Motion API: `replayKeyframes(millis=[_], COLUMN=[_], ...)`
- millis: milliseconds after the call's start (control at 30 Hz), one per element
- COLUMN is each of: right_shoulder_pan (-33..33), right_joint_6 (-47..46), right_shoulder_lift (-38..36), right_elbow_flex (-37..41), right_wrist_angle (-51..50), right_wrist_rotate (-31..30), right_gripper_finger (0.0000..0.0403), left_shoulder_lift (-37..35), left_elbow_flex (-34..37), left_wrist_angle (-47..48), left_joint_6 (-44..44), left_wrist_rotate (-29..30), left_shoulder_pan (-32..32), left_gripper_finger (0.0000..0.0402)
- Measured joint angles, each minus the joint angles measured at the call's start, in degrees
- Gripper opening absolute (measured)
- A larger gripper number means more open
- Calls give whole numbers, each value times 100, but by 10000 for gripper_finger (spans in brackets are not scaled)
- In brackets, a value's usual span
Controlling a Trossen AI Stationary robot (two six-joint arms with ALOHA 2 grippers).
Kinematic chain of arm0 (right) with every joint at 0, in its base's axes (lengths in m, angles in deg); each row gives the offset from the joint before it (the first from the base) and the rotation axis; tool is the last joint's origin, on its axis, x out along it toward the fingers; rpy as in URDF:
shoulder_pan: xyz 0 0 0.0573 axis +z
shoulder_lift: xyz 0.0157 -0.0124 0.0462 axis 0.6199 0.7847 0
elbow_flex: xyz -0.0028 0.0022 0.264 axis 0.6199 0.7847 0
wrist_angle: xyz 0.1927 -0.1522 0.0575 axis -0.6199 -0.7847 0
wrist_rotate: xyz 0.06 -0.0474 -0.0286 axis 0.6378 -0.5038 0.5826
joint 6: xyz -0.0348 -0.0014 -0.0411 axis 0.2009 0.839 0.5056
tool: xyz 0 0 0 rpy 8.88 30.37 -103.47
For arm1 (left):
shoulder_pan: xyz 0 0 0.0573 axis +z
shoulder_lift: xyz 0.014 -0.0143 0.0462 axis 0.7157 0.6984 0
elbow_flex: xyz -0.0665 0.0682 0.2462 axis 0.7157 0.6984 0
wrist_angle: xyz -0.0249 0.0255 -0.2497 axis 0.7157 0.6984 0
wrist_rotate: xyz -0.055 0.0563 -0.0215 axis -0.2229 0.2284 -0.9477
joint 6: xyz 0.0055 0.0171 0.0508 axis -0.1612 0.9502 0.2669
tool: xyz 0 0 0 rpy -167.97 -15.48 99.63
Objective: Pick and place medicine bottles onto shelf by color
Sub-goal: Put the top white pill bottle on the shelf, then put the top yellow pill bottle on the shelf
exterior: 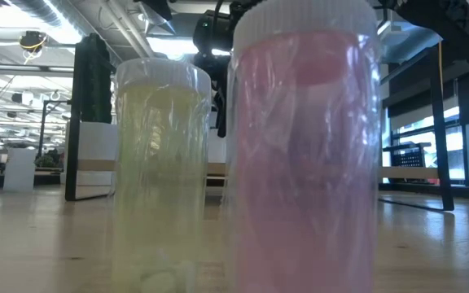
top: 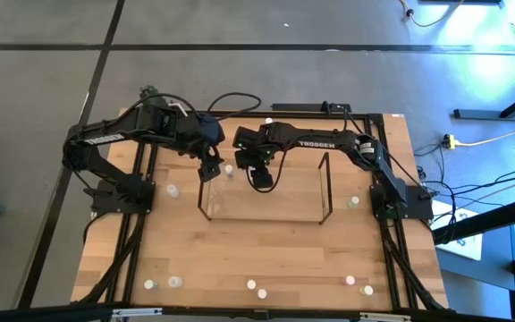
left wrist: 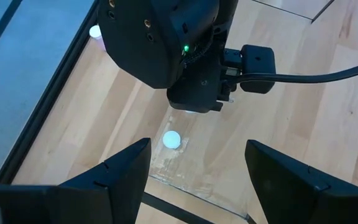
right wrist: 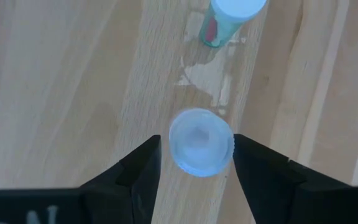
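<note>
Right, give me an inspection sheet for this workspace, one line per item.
Surface: wooden table on a dark frame, grey floor around it.
Job's things: clear shelf mid-table; small bottles scattered, several along the near edge, one by the shelf's left end; a yellowish bottle and a pink bottle stand close to the low camera.
Clutter: nothing seen.
Grippers: right end effector open, its fingers either side of a white-capped bottle over the shelf; left end effector open, at the shelf's left end.
Cables: black loops at the far table edge; a yellow lead on the floor.
Surroundings: open room with dark posts; nobody seen.
</note>
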Motion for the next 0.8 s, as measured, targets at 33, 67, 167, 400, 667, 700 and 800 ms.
replayKeyframes(millis=[33,67,167,400,667,700,800], right_shoulder_pan=[0,0,-4,-4,-26,-33,-79], right_joint_6=[0,0,-77,-92,-389,-428,-681], right_shoulder_lift=[0,0,0,-47,-157,-196,-350], right_elbow_flex=[0,-2,-49,-52,-52,-56,-136], right_wrist_angle=[0,-2,-11,-54,-200,-210,-341], right_wrist_rotate=[0,-2,0,-2,-2,-2,2], right_gripper_finger=[199,199,199,199,199,199,199], left_shoulder_lift=[0,0,0,0,0,0,0], left_elbow_flex=[0,0,0,0,0,0,0], left_wrist_angle=[0,0,0,1,4,4,4], left_joint_6=[0,0,0,0,0,0,0], left_wrist_rotate=[-1,-1,-1,-1,-1,-1,1], left_shoulder_pan=[0,0,0,0,0,0,-1], left_gripper_finger=[255,255,255,255,255,255,255])
